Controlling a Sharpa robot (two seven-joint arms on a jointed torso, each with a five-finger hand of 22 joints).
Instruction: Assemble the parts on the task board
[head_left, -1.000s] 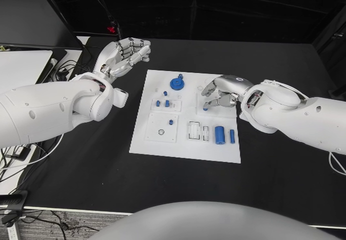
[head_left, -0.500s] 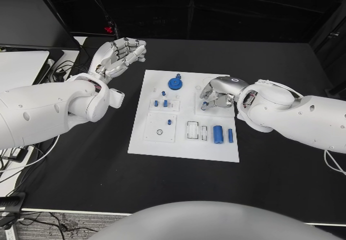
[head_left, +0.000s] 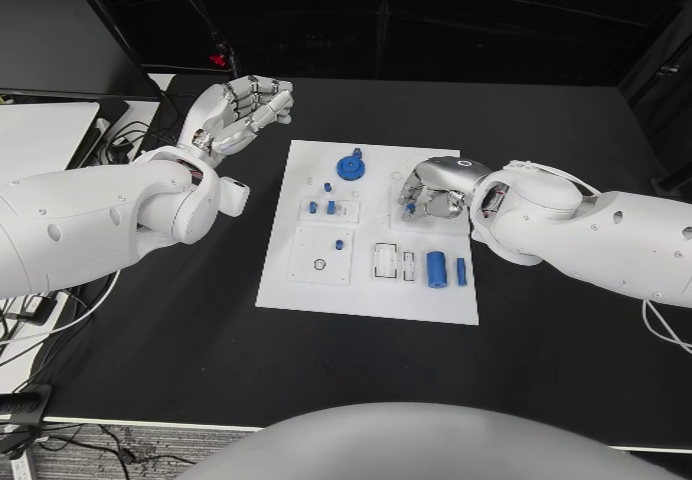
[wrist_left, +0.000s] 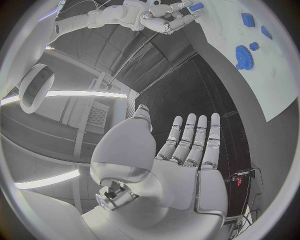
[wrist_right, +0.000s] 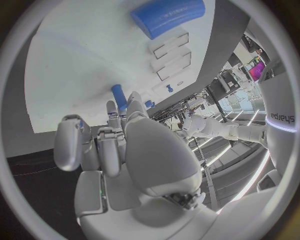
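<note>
The white task board (head_left: 372, 290) lies mid-table. On it are a blue gear (head_left: 351, 167), small blue pegs (head_left: 330, 207), a large blue cylinder (head_left: 437, 268) and a thinner one (head_left: 462, 271). My right hand (head_left: 437, 187) hovers over the board's far right part, fingers curled, pinching a small blue peg (head_left: 411, 208); the peg (wrist_right: 118, 95) sits at its fingertips above the board (wrist_right: 75, 65). My left hand (head_left: 240, 108) is off the board's far left corner, fingers straight and apart, holding nothing. The left wrist view shows that hand (wrist_left: 187, 150) and the gear (wrist_left: 242, 55).
Empty rectangular slots (head_left: 387, 260) and a black ring (head_left: 320, 264) mark the board's near half. A white device (head_left: 43, 130) and cables (head_left: 127, 135) lie at the table's far left edge. Bare black table surrounds the board.
My right hand has edged slightly left and farther over the board with the peg. My left hand shifted a little left a second ago and has since held still.
</note>
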